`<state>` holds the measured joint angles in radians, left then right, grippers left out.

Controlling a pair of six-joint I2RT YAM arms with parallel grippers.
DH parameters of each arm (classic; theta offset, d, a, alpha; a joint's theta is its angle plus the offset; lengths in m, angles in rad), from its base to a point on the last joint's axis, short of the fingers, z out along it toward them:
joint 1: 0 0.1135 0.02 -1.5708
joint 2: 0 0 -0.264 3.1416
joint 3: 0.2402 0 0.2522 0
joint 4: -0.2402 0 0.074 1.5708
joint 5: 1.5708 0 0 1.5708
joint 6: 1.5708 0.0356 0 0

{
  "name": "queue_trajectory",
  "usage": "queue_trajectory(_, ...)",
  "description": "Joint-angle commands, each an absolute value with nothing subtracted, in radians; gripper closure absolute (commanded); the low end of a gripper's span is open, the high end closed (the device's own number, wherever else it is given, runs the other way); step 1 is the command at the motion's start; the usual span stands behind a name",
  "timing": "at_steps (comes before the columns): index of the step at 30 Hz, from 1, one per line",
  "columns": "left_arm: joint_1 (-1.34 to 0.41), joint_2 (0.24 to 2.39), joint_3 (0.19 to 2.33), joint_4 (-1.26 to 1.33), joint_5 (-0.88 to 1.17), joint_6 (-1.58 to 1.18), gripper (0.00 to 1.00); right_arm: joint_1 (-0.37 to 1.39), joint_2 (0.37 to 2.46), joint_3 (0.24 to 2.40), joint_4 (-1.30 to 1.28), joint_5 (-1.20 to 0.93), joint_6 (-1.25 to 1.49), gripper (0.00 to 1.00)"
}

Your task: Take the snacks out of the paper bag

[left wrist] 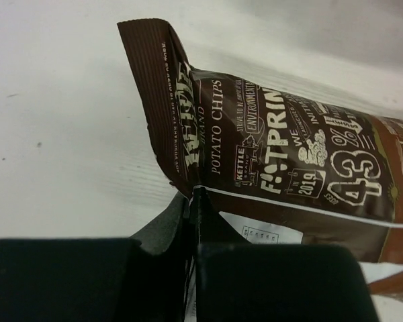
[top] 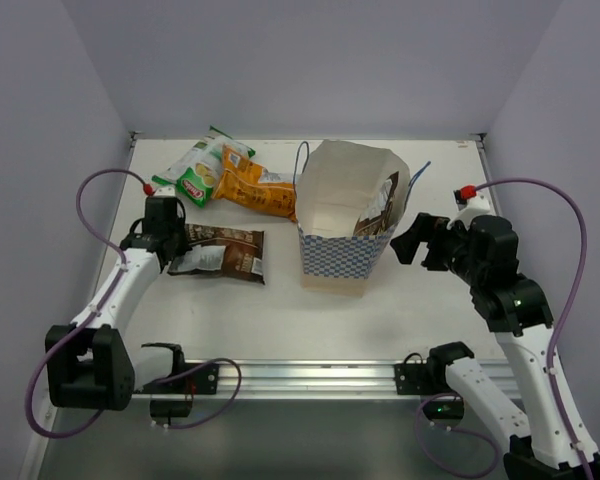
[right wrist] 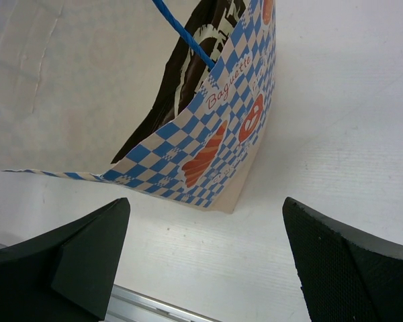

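Top external: the paper bag (top: 330,262) is stood upright just right of table centre, mouth open, cream lining exposed. 1 snack, the bagged brown packet (top: 380,208), is seen inside, leaned against the bag's right wall, its top near rim height. 3 snacks are laid on the table (top: 280,320) left of the bag. The green and white packet (top: 195,175) is at the rear left. The orange packet (top: 255,192) touches it and reaches almost to the bag's left wall. The loose brown packet (top: 220,255) is flat, nearer the front, apart from the bag.

The left gripper (top: 178,248) is set at the loose brown packet's left edge. Left wrist: the fingers (left wrist: 269,282) are pressed together, tips at the middle of the packet's crimped left end. Foil is nipped between them.

The right gripper (top: 412,245) is held just right of the bag, jaws spread wide, nothing between them. Right wrist: the bag's checked corner and a blue string handle (right wrist: 181,33) are seen ahead of the spread fingertips, not touched.

Bare tabletop is shown between the bag and the front rail (top: 310,375), and along the right edge beside the right arm.
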<state>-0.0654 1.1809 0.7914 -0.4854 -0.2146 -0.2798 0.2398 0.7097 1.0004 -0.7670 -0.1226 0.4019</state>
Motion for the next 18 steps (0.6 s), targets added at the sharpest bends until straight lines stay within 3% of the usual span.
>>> queue_trajectory(1, 0.018, 1.238, 0.842, -0.379, -0.297, -0.287, 1.0, 0.235, 0.695, 1.008, -0.764, -0.114, 0.387, 0.01)
queue_trajectory(8, 0.138, 1.373, 0.923, -0.319, -0.38, -0.279, 1.0, 0.235, 0.68, 1.005, -0.767, -0.097, 0.387, 0.01)
queue_trajectory(10, 0.146, 1.419, 0.937, -0.275, -0.385, -0.287, 0.88, 0.235, 0.681, 1.006, -0.767, -0.1, 0.388, 0.01)
queue_trajectory(11, 0.15, 1.434, 0.951, -0.273, -0.379, -0.291, 0.77, 0.235, 0.683, 1.006, -0.769, -0.101, 0.388, 0.01)
queue_trajectory(12, 0.153, 1.448, 0.991, -0.282, -0.359, -0.305, 0.6, 0.233, 0.684, 1.014, -0.769, -0.101, 0.387, 0.01)
queue_trajectory(18, 0.152, 1.438, 1.176, -0.363, -0.264, -0.308, 0.33, 0.235, 0.686, 1.038, -0.773, -0.075, 0.382, 0.01)
